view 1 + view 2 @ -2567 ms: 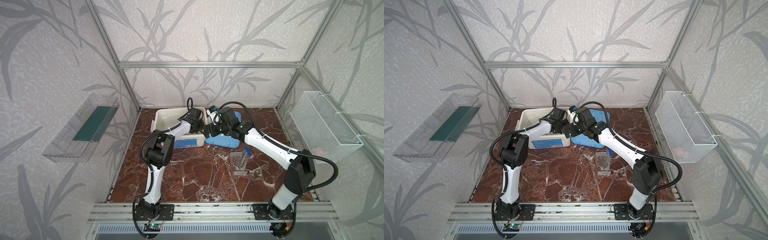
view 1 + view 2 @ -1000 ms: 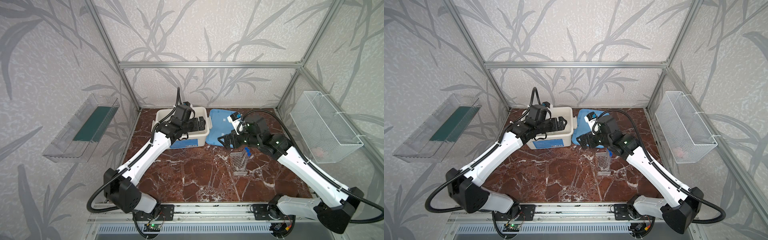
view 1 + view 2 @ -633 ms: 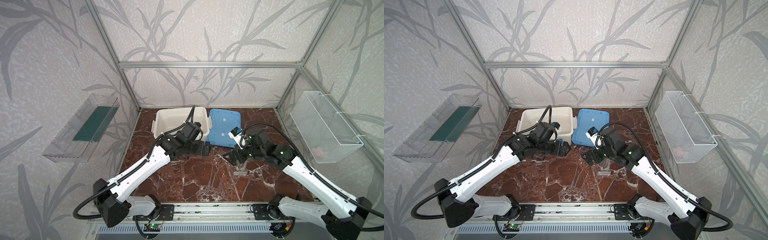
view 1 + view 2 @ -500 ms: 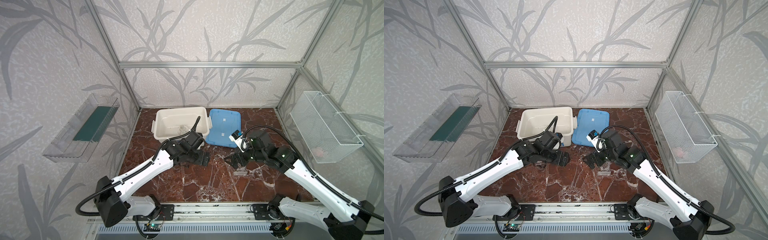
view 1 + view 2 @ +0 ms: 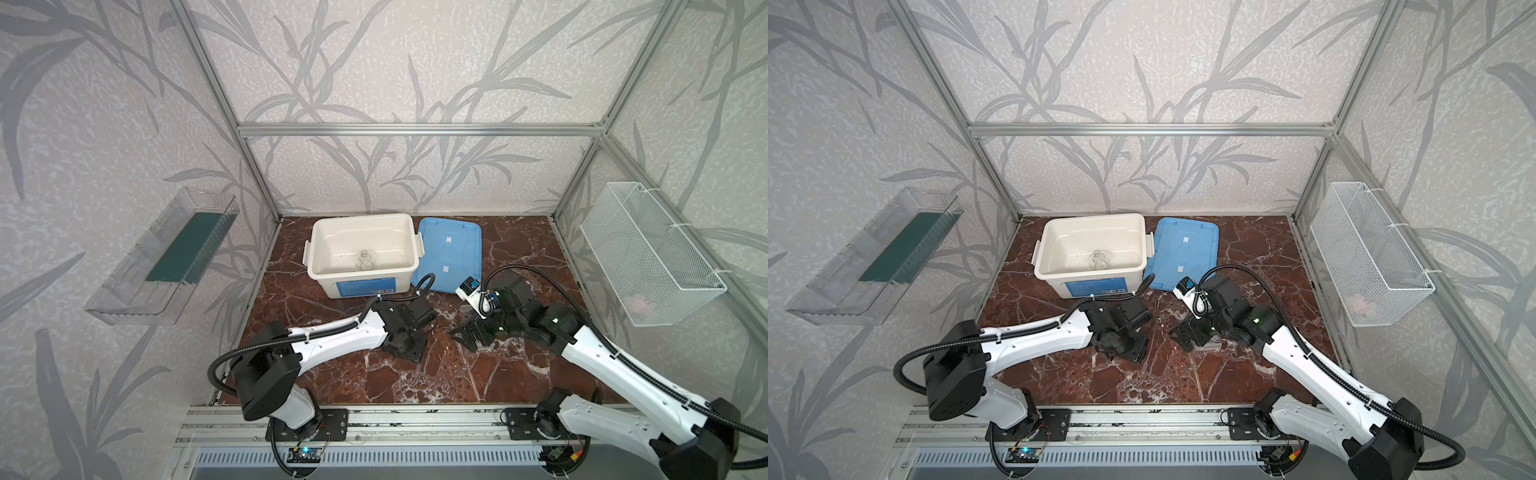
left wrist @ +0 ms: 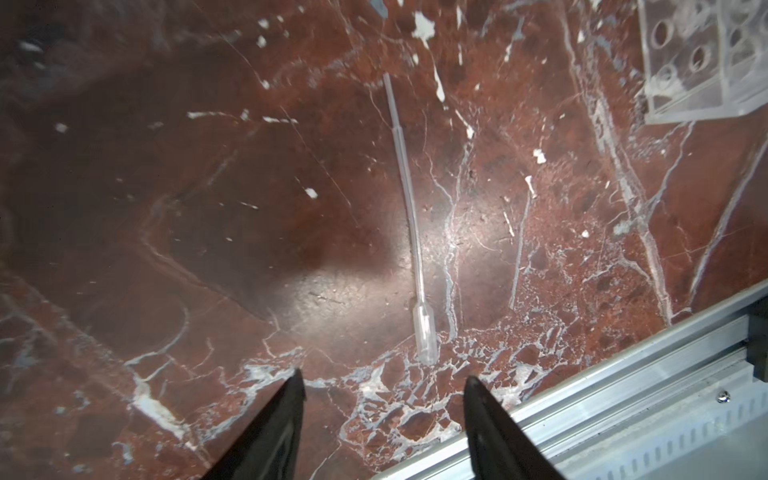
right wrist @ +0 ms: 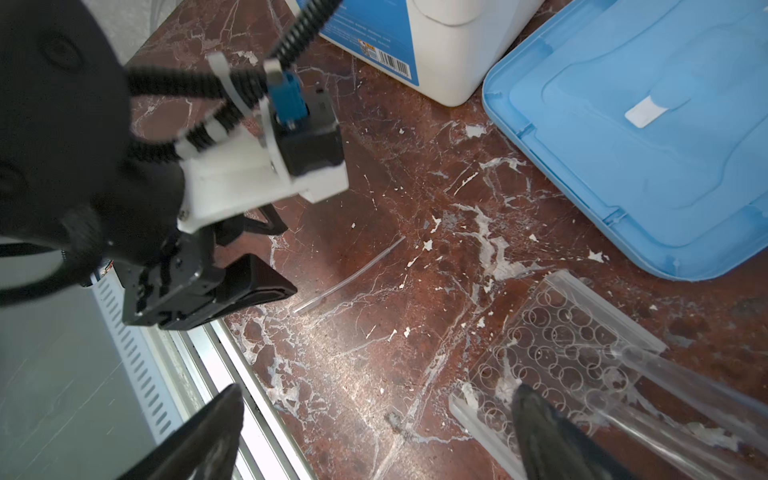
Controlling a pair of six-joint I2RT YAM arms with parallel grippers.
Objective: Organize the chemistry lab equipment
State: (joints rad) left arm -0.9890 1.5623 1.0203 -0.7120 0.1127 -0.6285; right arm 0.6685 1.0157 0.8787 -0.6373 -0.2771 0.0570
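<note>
Jaws of the left gripper [image 6: 382,376] stand apart and empty near the thin clear rod [image 6: 409,216]. On the right gripper [image 7: 376,395] they are wide apart, also empty. It seems best to straddle the rod low before closing.

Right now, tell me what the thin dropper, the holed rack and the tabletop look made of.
Thin dropper: clear, probably soft plastic; it lies slightly bowed.
Holed rack: clear rigid acrylic or similar; sharp see-through edges.
Tabletop: polished red-brown marble or marble-look; white veins, glare.
</note>
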